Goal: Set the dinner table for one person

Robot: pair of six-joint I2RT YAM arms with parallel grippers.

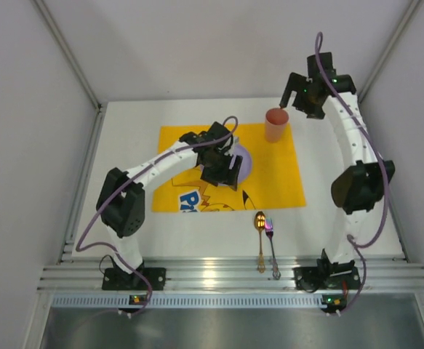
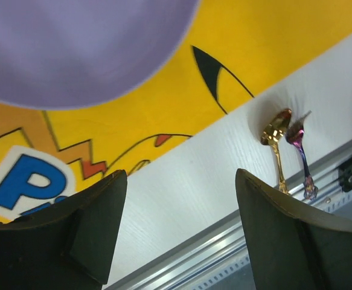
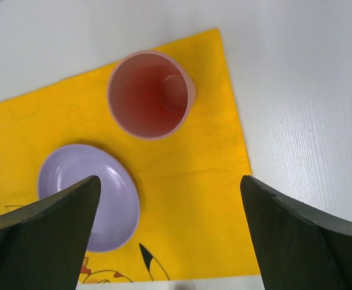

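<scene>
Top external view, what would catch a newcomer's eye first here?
The bright yellow printed mat in the middle of the white table stands out most. A pink cup stands upright at its far right corner and a purple plate sits near its centre. Just off the mat's near edge, a gold spoon and a purplish fork lie side by side.

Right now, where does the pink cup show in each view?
Top external: pink cup stands on the yellow mat's far right corner.
Left wrist: not in it.
Right wrist: upper centre, upright on the mat's corner.
Shared landmark: the purple plate on the mat, in all three views.
</scene>
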